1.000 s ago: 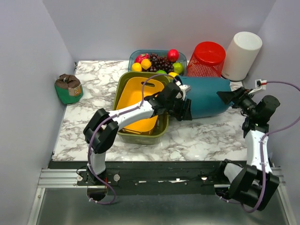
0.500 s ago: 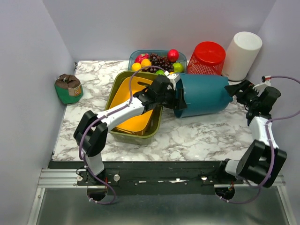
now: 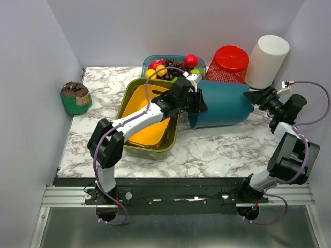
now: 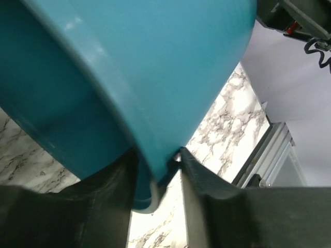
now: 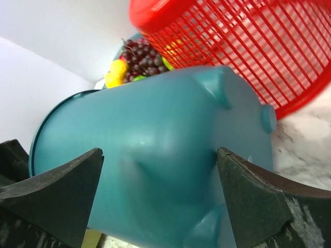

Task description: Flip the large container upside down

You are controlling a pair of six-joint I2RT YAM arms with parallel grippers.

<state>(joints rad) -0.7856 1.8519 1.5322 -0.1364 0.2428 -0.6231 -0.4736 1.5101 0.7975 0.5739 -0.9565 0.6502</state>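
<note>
Nearest, on the counter [image 3: 217, 150]: a green tray [image 3: 150, 151] with a yellow one [image 3: 155, 135] nested inside; just right of it, lying on its side, the teal container [image 3: 222, 103], mouth to the left, base to the right. Pinched at the rim by the left jaws, a finger [image 4: 103, 206] on either side of the wall; flanked at the base by the right jaws, spread wide, gripping nothing. Behind: fruit bin [image 3: 146, 62], red basket [image 3: 227, 64], white cylinder [image 3: 266, 59].

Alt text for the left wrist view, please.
The left gripper clamps the rim of the teal container, which fills most of the frame. The marble table shows beneath it, to the right.
</note>
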